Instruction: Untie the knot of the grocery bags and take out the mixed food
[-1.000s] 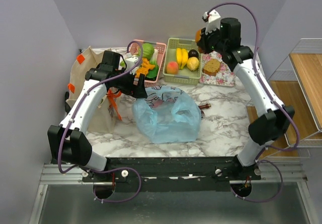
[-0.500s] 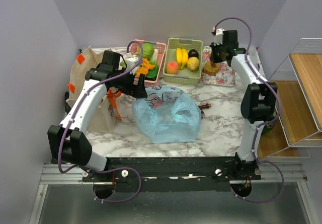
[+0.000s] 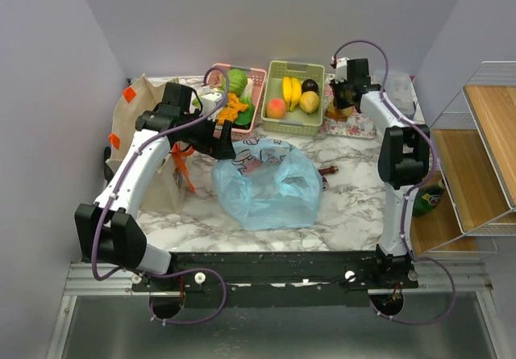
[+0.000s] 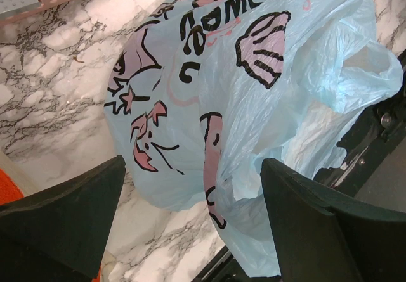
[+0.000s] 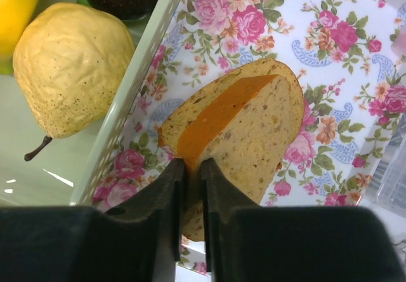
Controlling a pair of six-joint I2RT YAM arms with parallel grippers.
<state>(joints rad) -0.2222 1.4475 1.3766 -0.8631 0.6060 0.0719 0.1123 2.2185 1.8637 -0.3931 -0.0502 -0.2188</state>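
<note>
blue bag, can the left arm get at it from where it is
Probably yes: the left gripper hangs open just above the blue bag, and nothing lies between them.

Pink-and-black-printed light blue bag (image 4: pixel 285 85); pink floral cloth (image 5: pixel 330 16).

The left arm (image 3: pixel 133 177) reaches forward and inward from its base, wrist tipped downward. The left gripper (image 4: pixel 192 168) hangs with its jaws spread wide. The right arm (image 3: pixel 401 153) stretches to the far side, bent at the elbow. The right gripper (image 5: pixel 193 171) points down, fingers nearly together with a thin slit between. A slice of bread is between them.
</note>
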